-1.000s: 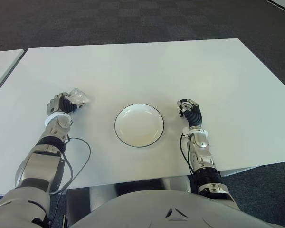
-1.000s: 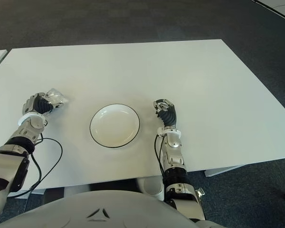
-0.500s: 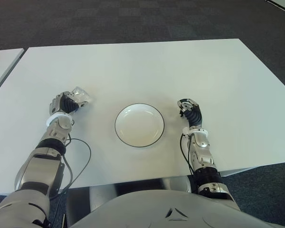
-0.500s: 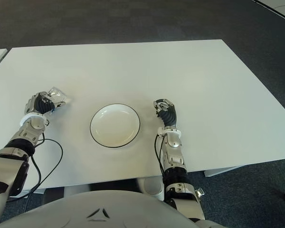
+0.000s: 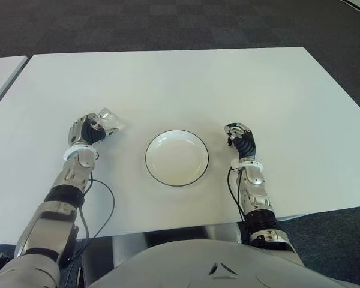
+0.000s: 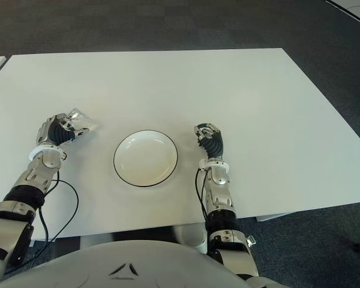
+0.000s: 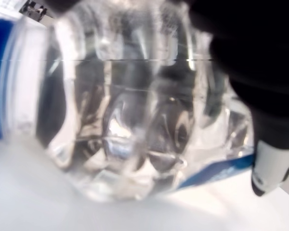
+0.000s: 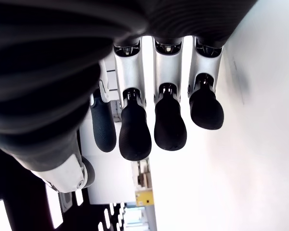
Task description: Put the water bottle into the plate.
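My left hand point(image 5: 87, 131) is shut on a clear plastic water bottle point(image 5: 108, 122) with a blue label, left of the plate and a little above the table. The bottle point(image 7: 130, 120) fills the left wrist view, with a dark finger point(image 7: 260, 96) wrapped over it. A white plate point(image 5: 176, 157) with a thin dark rim sits at the table's front centre, with nothing in it. My right hand point(image 5: 239, 137) shows just right of the plate, fingers curled and holding nothing point(image 8: 154, 125).
The white table point(image 5: 186, 84) stretches wide behind the plate. A second table edge point(image 5: 0, 66) shows at far left. A black cable point(image 5: 99, 204) loops beside my left forearm. Dark carpet surrounds the table.
My left hand has carried the bottle to the right, closer to the plate. The right hand has stayed where it was.
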Available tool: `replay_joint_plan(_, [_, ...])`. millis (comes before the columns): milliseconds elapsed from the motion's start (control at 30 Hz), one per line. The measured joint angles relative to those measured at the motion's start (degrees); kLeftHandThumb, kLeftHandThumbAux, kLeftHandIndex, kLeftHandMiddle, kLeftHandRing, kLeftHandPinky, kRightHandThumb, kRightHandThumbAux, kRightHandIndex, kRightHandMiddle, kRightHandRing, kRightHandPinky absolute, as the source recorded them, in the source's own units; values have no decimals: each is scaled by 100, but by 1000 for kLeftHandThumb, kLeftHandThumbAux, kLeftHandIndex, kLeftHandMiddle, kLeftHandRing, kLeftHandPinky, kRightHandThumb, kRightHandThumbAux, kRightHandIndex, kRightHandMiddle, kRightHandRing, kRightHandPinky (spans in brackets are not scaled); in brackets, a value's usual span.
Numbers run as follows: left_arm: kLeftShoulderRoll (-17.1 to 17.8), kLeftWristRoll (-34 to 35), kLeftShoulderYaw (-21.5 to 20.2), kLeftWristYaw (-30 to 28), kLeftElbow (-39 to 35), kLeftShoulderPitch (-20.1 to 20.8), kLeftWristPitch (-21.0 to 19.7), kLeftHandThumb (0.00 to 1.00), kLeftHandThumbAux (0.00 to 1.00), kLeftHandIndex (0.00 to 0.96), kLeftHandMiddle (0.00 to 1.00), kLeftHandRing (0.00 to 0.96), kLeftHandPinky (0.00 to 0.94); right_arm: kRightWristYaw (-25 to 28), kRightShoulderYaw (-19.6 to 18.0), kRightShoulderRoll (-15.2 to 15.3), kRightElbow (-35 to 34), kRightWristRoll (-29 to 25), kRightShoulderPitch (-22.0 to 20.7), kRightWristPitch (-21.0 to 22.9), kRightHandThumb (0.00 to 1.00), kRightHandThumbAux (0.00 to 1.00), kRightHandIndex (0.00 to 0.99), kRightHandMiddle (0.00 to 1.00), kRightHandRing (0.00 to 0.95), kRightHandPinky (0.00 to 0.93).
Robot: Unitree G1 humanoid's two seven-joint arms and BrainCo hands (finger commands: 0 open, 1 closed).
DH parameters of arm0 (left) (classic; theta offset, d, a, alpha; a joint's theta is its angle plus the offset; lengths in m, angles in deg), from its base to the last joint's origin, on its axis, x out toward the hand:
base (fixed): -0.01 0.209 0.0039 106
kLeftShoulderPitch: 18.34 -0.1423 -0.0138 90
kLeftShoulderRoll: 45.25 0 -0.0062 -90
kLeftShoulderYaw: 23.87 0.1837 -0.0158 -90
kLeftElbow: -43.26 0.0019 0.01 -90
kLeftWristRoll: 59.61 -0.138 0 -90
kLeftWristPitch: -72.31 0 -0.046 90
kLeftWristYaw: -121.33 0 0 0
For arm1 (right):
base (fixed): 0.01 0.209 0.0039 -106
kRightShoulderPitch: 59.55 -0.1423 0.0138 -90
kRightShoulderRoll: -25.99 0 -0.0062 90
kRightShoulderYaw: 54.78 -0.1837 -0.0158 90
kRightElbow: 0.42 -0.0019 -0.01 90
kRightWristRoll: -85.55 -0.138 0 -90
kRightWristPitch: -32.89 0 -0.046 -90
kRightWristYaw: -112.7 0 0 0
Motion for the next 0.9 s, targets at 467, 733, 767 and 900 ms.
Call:
replay_joint_plan(467, [-99, -222, -39, -343, -2613, -643, -259, 849, 671, 392, 525, 841, 798, 26, 9, -17, 107, -26, 0, 5, 703, 730, 437, 758, 740, 742])
replay_joint_plan(733, [-201, -337, 99, -738, -3197, -617, -176, 850, 670, 393, 527, 844, 802, 24, 51, -33, 22, -5, 61, 17, 703, 729, 437, 757, 739, 742])
replay_joint_plan(767, [-232, -359, 130, -804, -3330, -618, -182, 850, 670, 393, 527, 844, 802, 25, 59, -31, 9, -1, 64, 17, 703, 729, 437, 756, 738, 742])
replay_joint_plan(900, [-341, -460, 196, -973, -3728, -616, -184, 850, 670, 394, 528, 845, 804, 29, 92, -48, -16, 1, 67, 23, 703, 729, 437, 756, 738, 741])
